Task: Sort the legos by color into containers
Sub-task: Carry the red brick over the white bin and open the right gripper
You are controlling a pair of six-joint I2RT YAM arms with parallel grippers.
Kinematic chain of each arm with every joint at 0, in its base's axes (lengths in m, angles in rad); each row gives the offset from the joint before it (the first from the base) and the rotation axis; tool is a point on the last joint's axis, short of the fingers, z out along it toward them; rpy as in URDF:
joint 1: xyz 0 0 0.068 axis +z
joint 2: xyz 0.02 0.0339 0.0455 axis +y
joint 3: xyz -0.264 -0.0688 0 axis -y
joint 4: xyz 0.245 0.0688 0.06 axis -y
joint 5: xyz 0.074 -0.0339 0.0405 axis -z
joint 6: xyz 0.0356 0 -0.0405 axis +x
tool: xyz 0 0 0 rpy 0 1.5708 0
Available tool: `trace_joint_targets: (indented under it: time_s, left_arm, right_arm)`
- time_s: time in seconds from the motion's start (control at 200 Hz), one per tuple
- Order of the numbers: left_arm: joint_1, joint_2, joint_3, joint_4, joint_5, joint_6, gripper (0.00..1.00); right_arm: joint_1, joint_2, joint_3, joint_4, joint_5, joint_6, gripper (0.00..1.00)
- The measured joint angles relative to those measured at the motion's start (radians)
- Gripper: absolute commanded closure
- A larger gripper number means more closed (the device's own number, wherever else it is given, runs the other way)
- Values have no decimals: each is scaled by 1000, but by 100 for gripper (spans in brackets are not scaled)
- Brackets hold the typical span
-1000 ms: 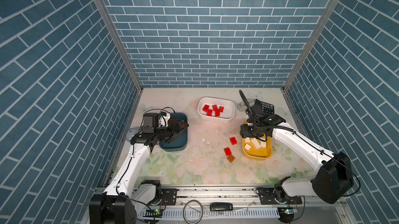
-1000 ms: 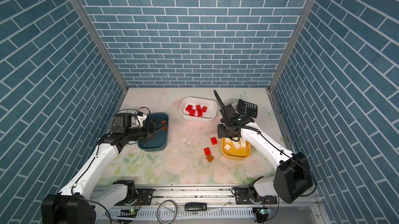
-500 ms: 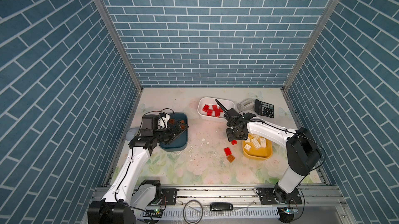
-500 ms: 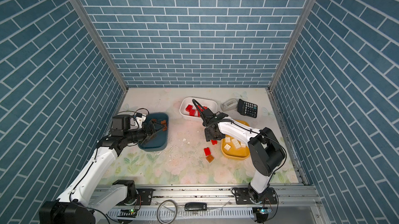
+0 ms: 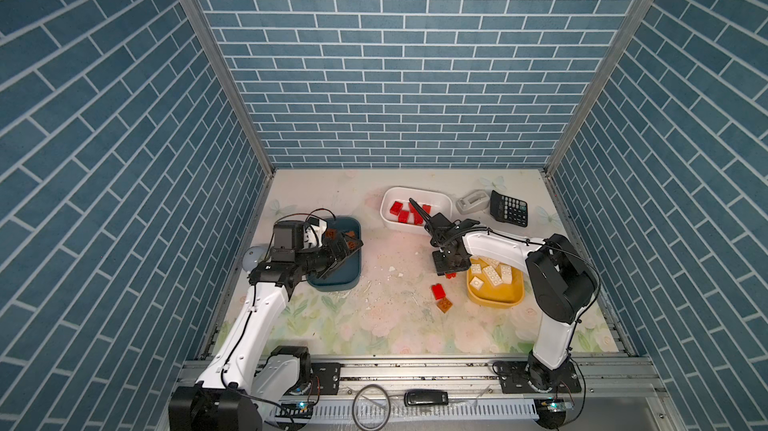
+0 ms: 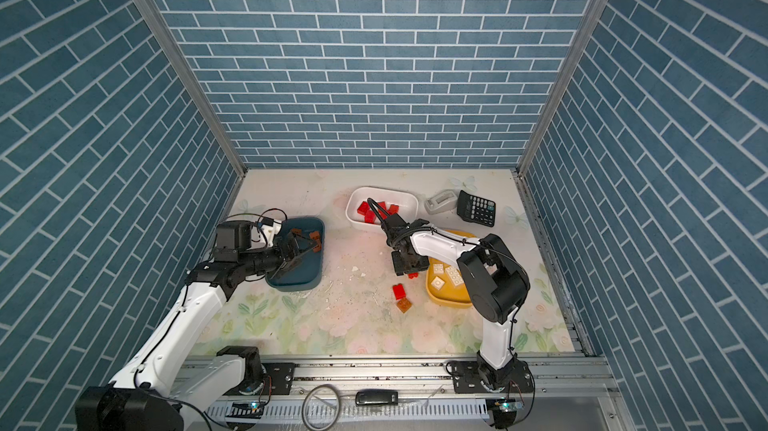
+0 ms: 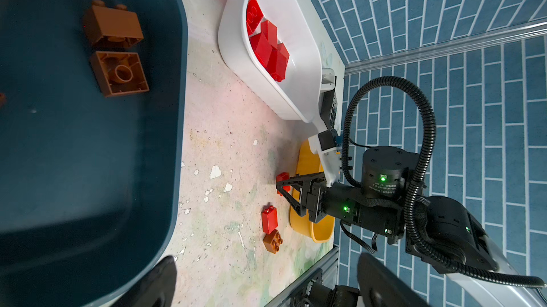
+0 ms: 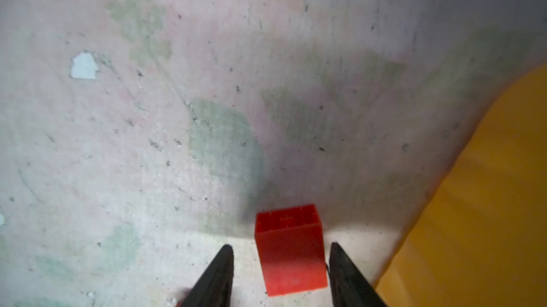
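Right gripper sits low on the mat, its jaws apart around a red brick. We see one finger close by the brick's side and a clear gap at the other, so we judge the brick bracketed, not yet pinched. In both top views it peeps out under the gripper at centre right, just beside the yellow tub. Left gripper hangs wide apart and empty over the edge of the teal tub at centre left.

We reckon the sort is nearly done. Red bricks lie in the white tub at upper centre, brown bricks in the teal one and cream bricks in the yellow. Three are loose on the mat: the bracketed one, a second red brick and a brown brick just below it.

In both top views the left arm covers much of the teal tub, and the right arm crosses the white and yellow ones, so we cannot count their contents. The right wrist view is blurred, and we cannot tell whether the near finger truly touches the brick.
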Motion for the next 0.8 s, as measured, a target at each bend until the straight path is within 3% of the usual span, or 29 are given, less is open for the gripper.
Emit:
trace_joint_targets:
  time_s: [0.2, 0.5, 0.8]
  left_arm:
    - [0, 4, 0, 0, 0, 0, 3]
    - [0, 18, 0, 0, 1, 3, 3]
    - [0, 25, 44, -42, 1, 30, 3]
  right_arm:
    - [0, 12, 0, 19, -32, 0, 57]
    - [0, 11, 0, 31, -50, 5, 76]
    - [-9, -34, 149, -45, -47, -4, 77]
